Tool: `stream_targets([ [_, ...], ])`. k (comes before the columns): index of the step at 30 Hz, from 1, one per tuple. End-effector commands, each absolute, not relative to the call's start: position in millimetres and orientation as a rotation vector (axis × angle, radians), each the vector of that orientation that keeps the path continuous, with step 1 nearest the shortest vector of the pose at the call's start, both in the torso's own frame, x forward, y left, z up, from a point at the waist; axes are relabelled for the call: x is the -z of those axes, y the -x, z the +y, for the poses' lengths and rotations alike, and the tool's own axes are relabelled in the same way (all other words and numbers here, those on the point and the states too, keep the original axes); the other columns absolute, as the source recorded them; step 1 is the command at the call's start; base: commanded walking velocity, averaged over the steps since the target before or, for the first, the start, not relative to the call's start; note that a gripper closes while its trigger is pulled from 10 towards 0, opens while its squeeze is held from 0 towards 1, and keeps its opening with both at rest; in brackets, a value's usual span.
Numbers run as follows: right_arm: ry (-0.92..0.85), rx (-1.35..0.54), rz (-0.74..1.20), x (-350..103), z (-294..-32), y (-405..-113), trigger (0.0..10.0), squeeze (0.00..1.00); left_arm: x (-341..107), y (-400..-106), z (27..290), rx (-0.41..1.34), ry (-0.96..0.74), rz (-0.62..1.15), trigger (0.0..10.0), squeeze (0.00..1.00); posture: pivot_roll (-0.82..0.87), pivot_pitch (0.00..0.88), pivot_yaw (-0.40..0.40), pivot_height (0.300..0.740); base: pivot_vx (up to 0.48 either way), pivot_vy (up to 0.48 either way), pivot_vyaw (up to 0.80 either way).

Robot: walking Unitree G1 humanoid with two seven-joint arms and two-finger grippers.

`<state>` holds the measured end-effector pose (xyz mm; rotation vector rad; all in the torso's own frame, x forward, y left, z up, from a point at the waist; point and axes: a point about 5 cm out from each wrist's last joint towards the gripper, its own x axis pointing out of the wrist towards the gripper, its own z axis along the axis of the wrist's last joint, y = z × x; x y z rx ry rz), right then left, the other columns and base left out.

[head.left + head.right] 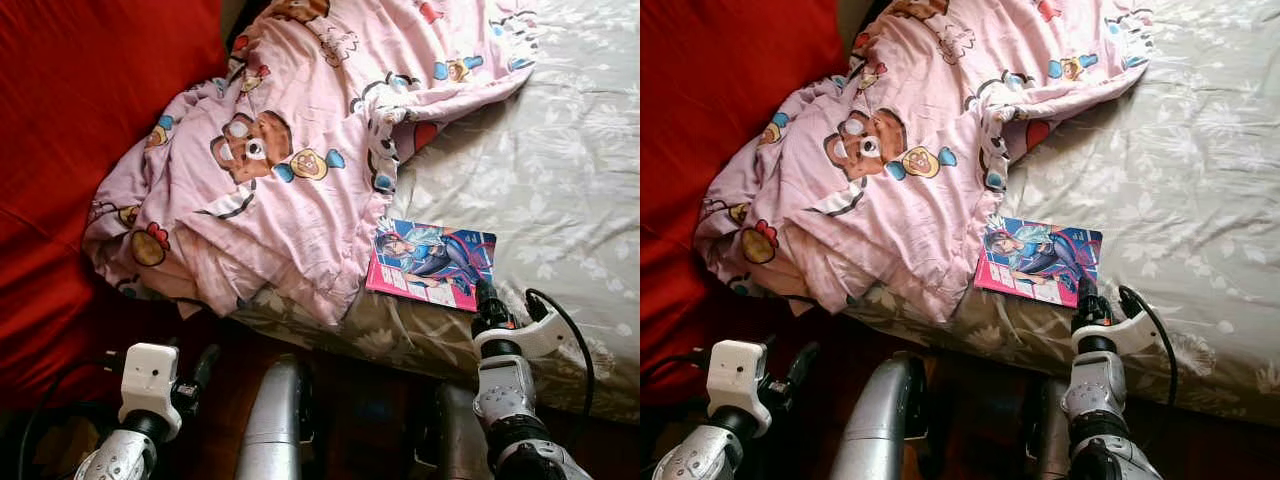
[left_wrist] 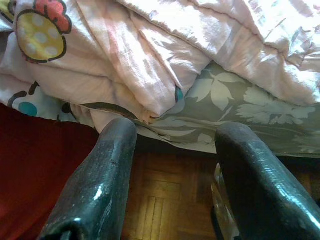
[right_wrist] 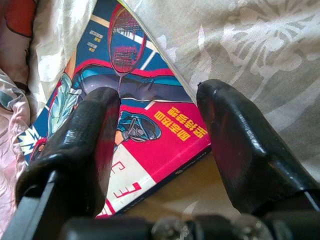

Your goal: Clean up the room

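Note:
A colourful comic book (image 1: 432, 263) with a pink and blue cover lies flat on the grey floral bed sheet (image 1: 560, 170), near the bed's front edge. My right gripper (image 3: 159, 107) is open just in front of the book (image 3: 145, 125), its two black fingers spread across the book's near corner. A crumpled pink cartoon-print blanket (image 1: 290, 150) covers the left part of the bed and touches the book's left edge. My left gripper (image 2: 175, 150) is open, raised by the bed's edge, in front of the hanging blanket (image 2: 150, 60).
A red cover (image 1: 80, 120) takes up the far left. Dark wooden parquet floor (image 2: 160, 195) lies below the bed's front edge. The grey sheet to the right of the book is bare.

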<state>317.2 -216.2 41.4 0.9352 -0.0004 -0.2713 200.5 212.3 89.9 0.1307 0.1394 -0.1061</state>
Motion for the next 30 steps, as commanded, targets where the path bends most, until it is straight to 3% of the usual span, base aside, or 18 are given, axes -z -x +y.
stream_targets([
  [1, -0.953, 0.297, 0.022, -32.4, -216.4, -310.8, 10.0, 0.0, -85.5, -192.4, 220.9, 0.086, -0.149, 0.184, 10.0, 0.0, 0.22, 0.381, 0.169, 0.612, 0.0, 0.0, 0.0],
  [19, -1.083, 0.239, 0.0, -35.7, -220.8, -315.4, 10.0, 0.0, -88.2, -180.8, 222.0, 0.101, -0.158, 0.211, 10.0, 0.0, 0.24, 0.43, 0.195, 0.612, 0.0, 0.0, 0.0],
  [30, -1.073, 0.237, 0.006, -35.1, -226.3, -313.6, 10.0, 0.0, -87.3, -171.4, 222.3, 0.1, -0.156, 0.233, 10.0, 0.0, 0.24, 0.46, 0.2, 0.612, 0.0, 0.0, 0.0],
])
